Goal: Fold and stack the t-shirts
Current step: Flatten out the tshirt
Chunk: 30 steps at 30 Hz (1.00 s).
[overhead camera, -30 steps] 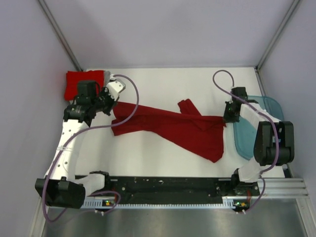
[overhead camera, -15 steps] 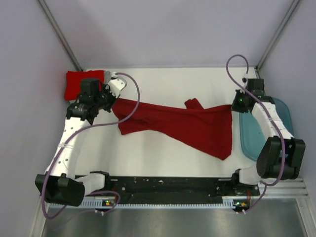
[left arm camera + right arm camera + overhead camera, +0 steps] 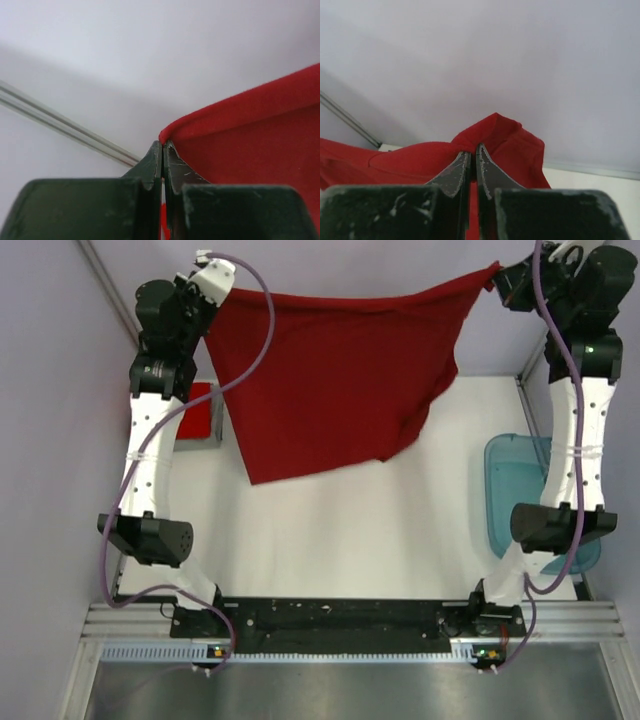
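Note:
The dark red t-shirt [image 3: 340,380] hangs spread in the air above the table, stretched between my two grippers. My left gripper [image 3: 208,290] is shut on its upper left corner, seen pinched in the left wrist view [image 3: 163,145]. My right gripper [image 3: 497,275] is shut on its upper right corner, seen bunched at the fingertips in the right wrist view [image 3: 472,146]. The shirt's lower edge hangs just above the table. A folded brighter red t-shirt [image 3: 198,410] lies at the table's far left, partly hidden by my left arm. A folded grey t-shirt shows under it.
A translucent teal plastic tub [image 3: 520,490] sits at the table's right edge, beside the right arm. The white table [image 3: 340,540] is bounded by grey walls at the back and sides.
Both grippers have risen high with the dark red shirt. It lay crumpled on the table before and now hangs spread between them.

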Each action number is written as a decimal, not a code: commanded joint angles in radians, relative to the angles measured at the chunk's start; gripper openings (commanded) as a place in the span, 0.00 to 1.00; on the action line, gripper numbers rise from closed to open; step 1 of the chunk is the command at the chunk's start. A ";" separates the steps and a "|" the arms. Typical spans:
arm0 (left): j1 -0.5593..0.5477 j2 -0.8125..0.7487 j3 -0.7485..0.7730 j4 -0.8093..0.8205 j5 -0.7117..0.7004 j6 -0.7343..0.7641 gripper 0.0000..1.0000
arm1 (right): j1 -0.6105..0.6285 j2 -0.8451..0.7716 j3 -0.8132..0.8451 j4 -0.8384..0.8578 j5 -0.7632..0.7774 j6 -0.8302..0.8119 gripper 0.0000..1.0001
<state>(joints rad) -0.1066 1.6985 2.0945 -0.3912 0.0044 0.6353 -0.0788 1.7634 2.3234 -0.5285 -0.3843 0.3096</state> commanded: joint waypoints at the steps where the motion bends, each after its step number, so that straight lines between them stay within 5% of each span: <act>1: 0.005 0.000 0.064 0.098 -0.078 0.073 0.00 | -0.027 -0.005 0.081 0.009 -0.042 0.005 0.00; 6: 0.010 -0.109 -0.166 0.143 -0.064 0.122 0.00 | -0.027 -0.189 -0.246 0.001 -0.099 -0.072 0.00; 14: 0.065 -0.394 -0.617 0.095 -0.029 0.170 0.00 | 0.037 -0.688 -1.034 -0.088 -0.080 -0.113 0.00; 16: 0.080 -0.427 -0.646 0.062 -0.050 0.181 0.00 | 0.060 -0.745 -1.105 -0.140 -0.094 -0.116 0.00; 24: 0.137 -0.516 -0.358 -0.276 -0.044 0.148 0.00 | 0.062 -0.841 -0.681 -0.445 0.013 -0.168 0.00; 30: 0.139 -0.553 -0.110 -0.569 -0.020 0.188 0.00 | 0.060 -0.877 -0.481 -0.487 -0.034 -0.127 0.00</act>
<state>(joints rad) 0.0166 1.2102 1.8462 -0.7765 0.0067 0.7895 -0.0151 0.9318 1.7382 -0.9558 -0.4252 0.1753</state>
